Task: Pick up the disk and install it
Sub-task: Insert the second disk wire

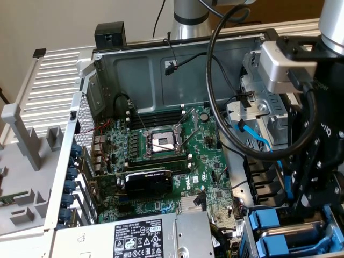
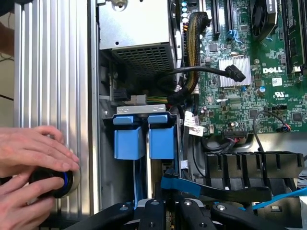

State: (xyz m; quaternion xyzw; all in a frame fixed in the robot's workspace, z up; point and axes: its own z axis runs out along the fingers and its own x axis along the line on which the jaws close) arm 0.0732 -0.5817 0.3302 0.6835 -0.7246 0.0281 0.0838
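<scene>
The black-linked gripper (image 1: 307, 207) (image 2: 168, 211) hangs just above the grey-metal disk in its bright blue plastic carrier (image 1: 287, 236), which sits in the drive bay at the case corner; whether it grasps anything I cannot tell. The silver power-supply box (image 1: 156, 236) lies beside the bay, and loose black cables (image 1: 215, 80) crowd the arm. A person's hands (image 2: 33, 163) rest on the ribbed panel (image 2: 53, 72).

Grey disk (image 1: 293, 236) in blue carrier frame, low in the drive bay.

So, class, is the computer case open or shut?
Open. The computer case has its side uncovered, so the motherboard and the power supply inside lie exposed to the exterior view.
</scene>
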